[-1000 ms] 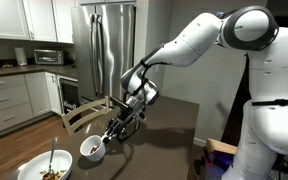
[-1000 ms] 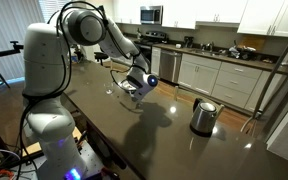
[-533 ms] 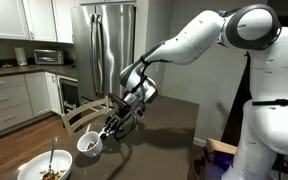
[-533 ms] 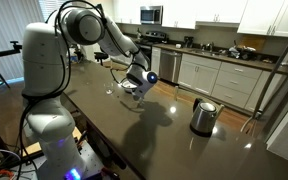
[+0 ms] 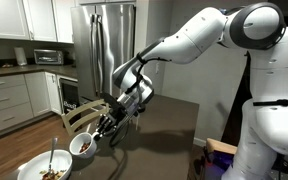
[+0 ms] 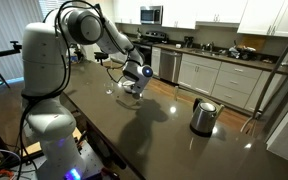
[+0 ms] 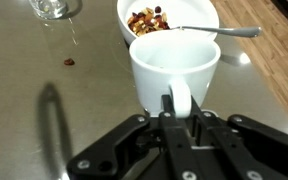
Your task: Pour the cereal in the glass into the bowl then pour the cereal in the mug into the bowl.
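Fingers [image 7: 167, 118] pinch the mug [image 7: 174, 60] by its handle, its body just beyond them.

In the wrist view the mug [image 7: 174, 62] filled the space straight ahead of the gripper [image 7: 180, 108], which was clamped on its handle. Just beyond the mug stood the bowl [image 7: 199, 14], with its spoon [image 7: 224, 32] jutting sideways past the rim and barring that side. The glass [image 7: 56, 8] stood apart from the bowl, with open countertop [image 7: 24, 60] between them. In an exterior view the steel kettle [image 6: 202, 116] stood well apart.
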You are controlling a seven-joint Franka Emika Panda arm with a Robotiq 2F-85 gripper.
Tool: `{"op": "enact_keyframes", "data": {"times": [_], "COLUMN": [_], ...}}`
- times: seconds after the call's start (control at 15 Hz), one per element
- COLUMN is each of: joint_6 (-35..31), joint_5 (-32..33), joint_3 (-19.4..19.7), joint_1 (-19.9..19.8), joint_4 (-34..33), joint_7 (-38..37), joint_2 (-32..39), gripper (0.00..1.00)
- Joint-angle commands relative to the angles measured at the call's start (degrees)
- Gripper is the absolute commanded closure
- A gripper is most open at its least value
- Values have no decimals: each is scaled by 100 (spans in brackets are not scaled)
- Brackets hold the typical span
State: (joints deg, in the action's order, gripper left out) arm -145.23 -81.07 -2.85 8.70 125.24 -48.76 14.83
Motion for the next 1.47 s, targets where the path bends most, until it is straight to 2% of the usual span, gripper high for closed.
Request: {"op": "enact_keyframes", "data": {"times": [0.0, 0.27, 0.4, 0.47, 0.73, 0.8, 0.87, 1.4], "joint_6": [-387, -633, -528, -527, -527, -527, -544, -1339], "joint_5": [234, 429, 356, 359, 360, 360, 389, 1437], "joint_3": [-115, -194, -208, -215, -210, -210, -204, -207], "joint_1": [121, 203, 150, 152, 151, 151, 159, 425], "joint_4": [-78, -120, -103, -106, -105, -105, -82, -57], "joint_7": [-84, -132, -27, -27, -28, -27, -57, -548], "joint_2": [-104, -130, -6, -2, 65, 65, 33, -207], "gripper": [92, 92, 92, 84, 84, 92, 92, 93]}}
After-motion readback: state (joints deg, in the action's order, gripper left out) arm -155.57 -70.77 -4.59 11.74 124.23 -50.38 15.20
